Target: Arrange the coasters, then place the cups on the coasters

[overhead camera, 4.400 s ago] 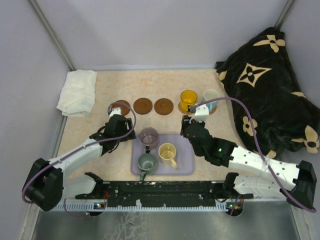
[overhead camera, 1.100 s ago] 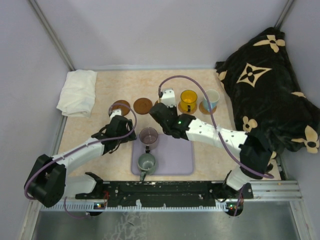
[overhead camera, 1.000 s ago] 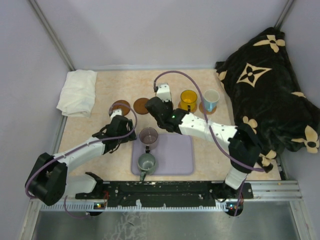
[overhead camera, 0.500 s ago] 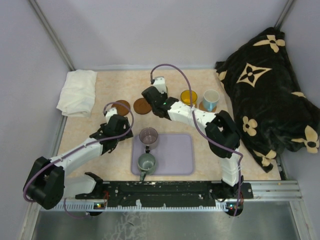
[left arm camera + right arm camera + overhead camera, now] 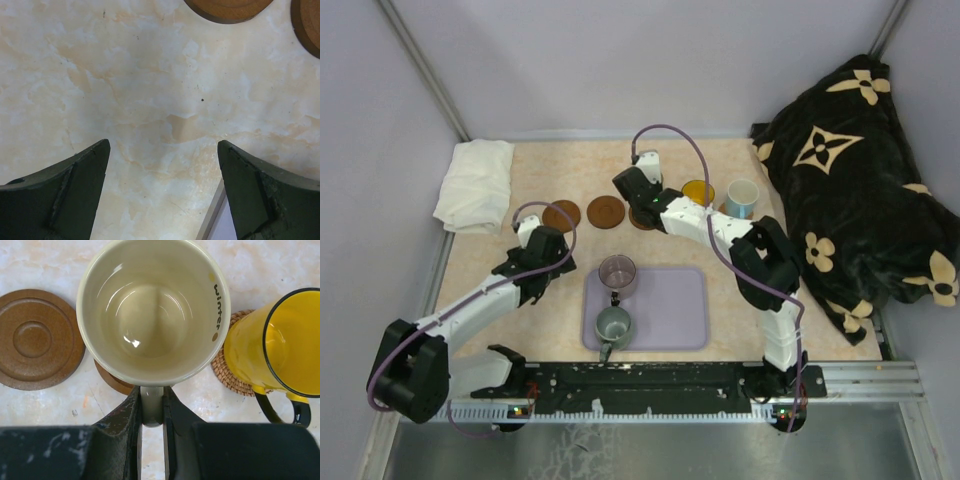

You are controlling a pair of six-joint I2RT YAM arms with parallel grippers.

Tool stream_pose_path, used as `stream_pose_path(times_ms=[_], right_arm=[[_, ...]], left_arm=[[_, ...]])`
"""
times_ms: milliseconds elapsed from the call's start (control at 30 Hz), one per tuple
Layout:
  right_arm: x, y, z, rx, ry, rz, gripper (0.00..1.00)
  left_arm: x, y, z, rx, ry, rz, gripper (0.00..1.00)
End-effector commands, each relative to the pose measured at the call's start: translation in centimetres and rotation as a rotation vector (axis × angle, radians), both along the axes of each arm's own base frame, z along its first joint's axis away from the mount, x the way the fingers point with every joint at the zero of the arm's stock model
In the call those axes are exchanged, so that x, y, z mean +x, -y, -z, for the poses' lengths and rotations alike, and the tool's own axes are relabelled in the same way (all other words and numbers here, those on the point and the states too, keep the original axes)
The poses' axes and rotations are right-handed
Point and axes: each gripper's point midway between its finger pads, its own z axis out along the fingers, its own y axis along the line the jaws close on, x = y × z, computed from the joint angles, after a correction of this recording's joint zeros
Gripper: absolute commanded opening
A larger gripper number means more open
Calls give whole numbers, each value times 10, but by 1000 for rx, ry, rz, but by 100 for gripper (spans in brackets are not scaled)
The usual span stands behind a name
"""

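"Over by the back row of coasters, which step is the right arm working on?"

"It's setting down the cream mug (image 5: 152, 310), I'd say. The right gripper (image 5: 151, 405) is pinching the mug's handle (image 5: 151, 395) between its fingers (image 5: 122, 425). It's holding the mug over a dark coaster (image 5: 112, 381) that's peeking out beneath it. That puts it between a bare brown coaster (image 5: 35, 340) and the yellow mug (image 5: 280, 350), which is sitting on its woven coaster (image 5: 227, 375)."

"Is it touching down?"

"I'm not managing to tell (the mug is hiding most of the disc). It's looking a little off-centre to me, so the next move is calling for a small nudge, a straight lowering, then letting go of the handle without knocking the yellow mug just beside it."

"And the left arm?"

"The left gripper (image 5: 162, 185) is hovering spread wide over bare tabletop (image 5: 150, 100), gripping nothing, with the leftmost coaster (image 5: 560, 214) near it. The purple-grey cup (image 5: 617, 272) and the grey-green cup (image 5: 613, 325) are waiting on the lavender tray (image 5: 675, 310), so I'm guessing one of those is coming next"
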Motion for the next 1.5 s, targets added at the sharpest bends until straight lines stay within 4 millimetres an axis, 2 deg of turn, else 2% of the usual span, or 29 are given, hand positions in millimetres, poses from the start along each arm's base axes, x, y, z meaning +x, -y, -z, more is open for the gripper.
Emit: stream_pose_path(times_ms=[0, 267, 767, 1067, 1467], right_arm=[[18, -18, -31, 102, 102, 30, 0], [16, -19, -24, 108, 86, 33, 0], [10, -18, -16, 116, 70, 48, 0], [5, -22, -23, 90, 100, 47, 0], [-2, -14, -17, 78, 103, 65, 0]], left_arm=[[1, -7, -12, -12, 34, -51, 95], [-2, -15, -19, 1, 54, -89, 95], [-2, -15, -14, 2, 39, -87, 96], [-4, -14, -9, 0, 25, -81, 96], [-6, -13, -7, -7, 21, -72, 95]])
